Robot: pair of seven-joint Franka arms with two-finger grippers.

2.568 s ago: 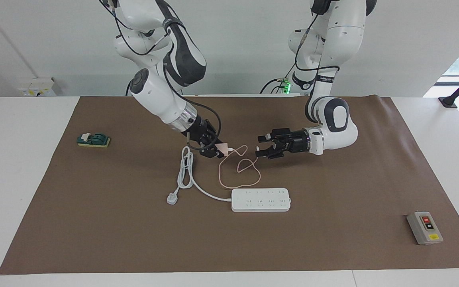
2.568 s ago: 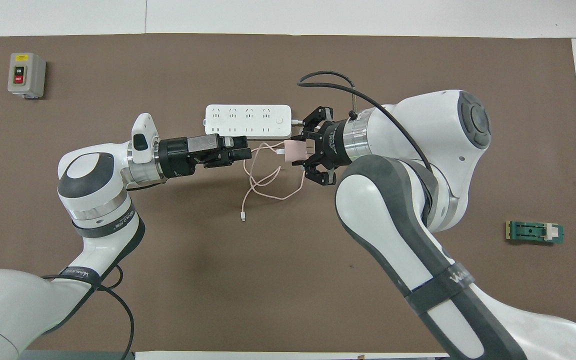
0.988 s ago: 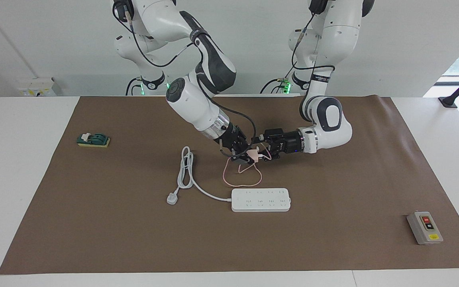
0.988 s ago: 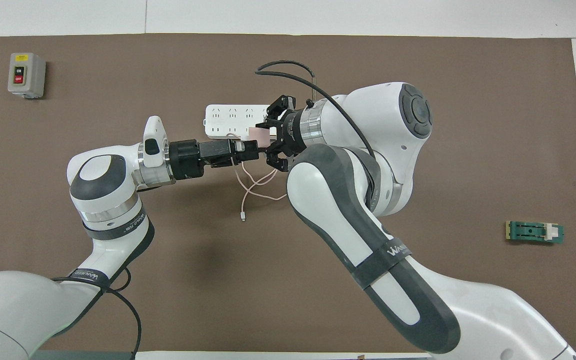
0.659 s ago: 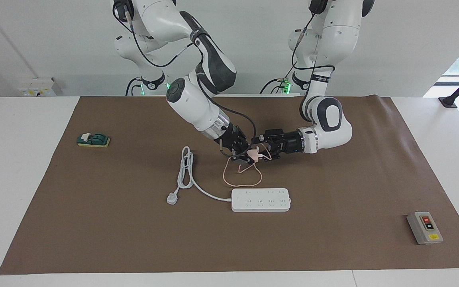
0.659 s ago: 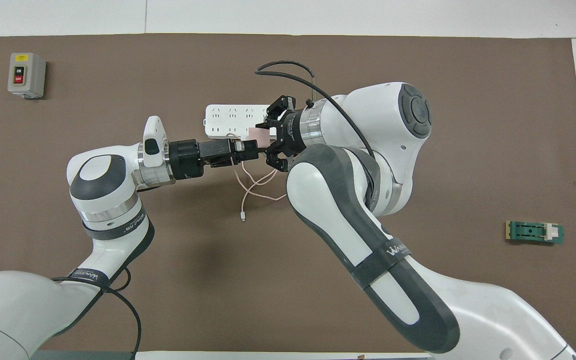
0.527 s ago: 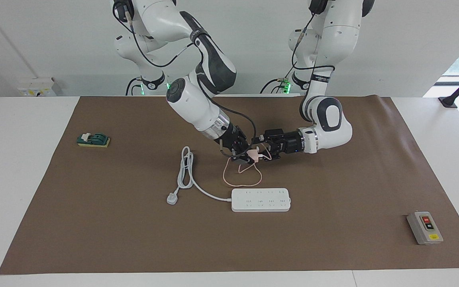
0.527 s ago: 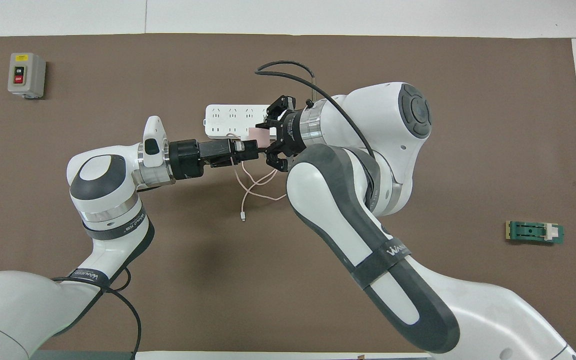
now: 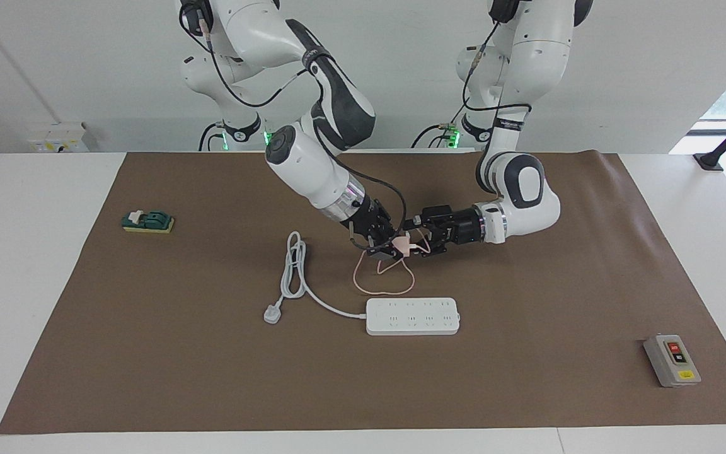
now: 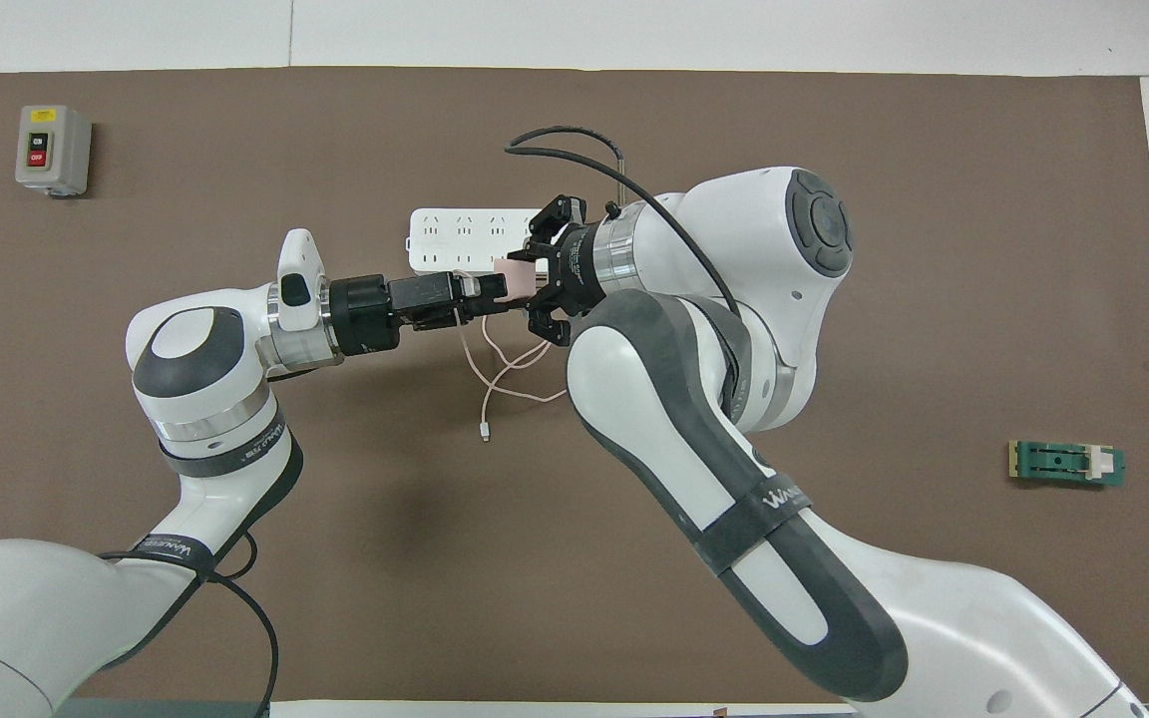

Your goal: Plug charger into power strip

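Nearest to the robots, you have a small green block with a pale clip (image 10: 1066, 464) on the brown mat (image 9: 149, 353). Take twelve o'clock as pointing away from the robots: the block lies between three and four o'clock of the thin pink cable (image 10: 510, 384), well apart from it. That cable lies looped on the mat and rises to the small pale-pink cube-shaped charger (image 9: 404, 246).

Your right gripper (image 9: 391, 248) is clamped tight on the charger and holds it in the air over the cable's loop. Your left gripper (image 9: 418, 243) comes at the charger from the other end with its fingers spread wide. You cannot tell whether they touch the cube.

At twelve o'clock of the loop, the long flat white power strip (image 9: 412, 316) lies on the mat with nothing plugged into it. Its thick white cord runs to a white three-pin plug (image 9: 272, 313) at the strip's three o'clock. Between nine and ten o'clock of the strip, well apart, sits the grey box with red and black buttons (image 9: 672, 359).
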